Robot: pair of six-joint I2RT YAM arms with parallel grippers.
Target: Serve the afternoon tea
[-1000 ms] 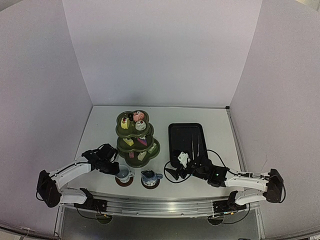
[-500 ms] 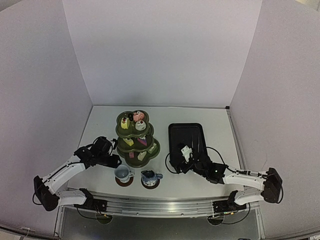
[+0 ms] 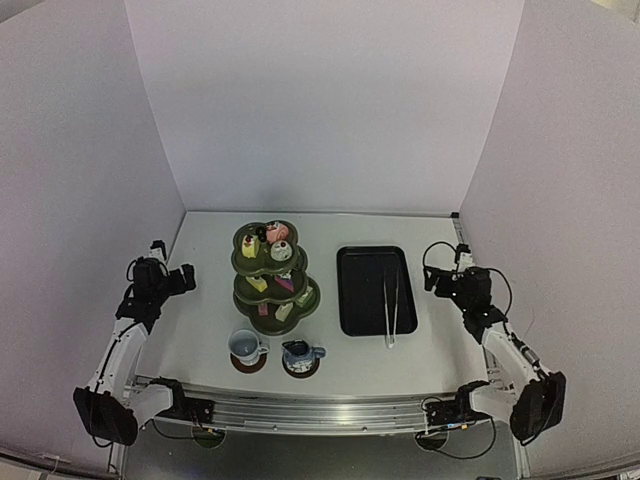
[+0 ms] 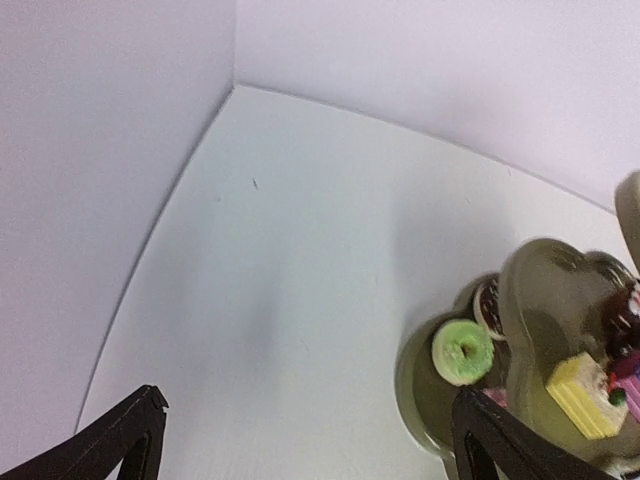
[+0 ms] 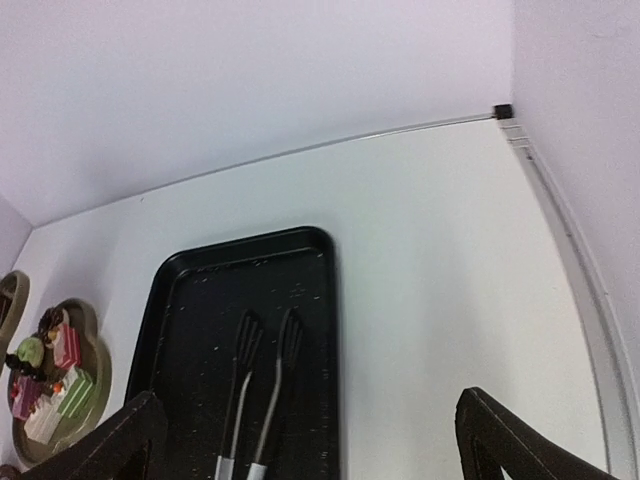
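Left claw [image 4: 307,420] and right claw [image 5: 310,410] — fingers spread apart, empty. Stand [image 3: 241,291] carries pastries [image 3: 278,232] — cup [image 3: 244,346] and jug [image 3: 298,353] sit near it on the bench [image 3: 200,330].

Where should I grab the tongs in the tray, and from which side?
Probably mid-shaft, from straight above with the right gripper. The tongs lie flat in the black tray, arms nearly parallel, heads far, joined end near; fingers straddling both arms would squeeze them together.
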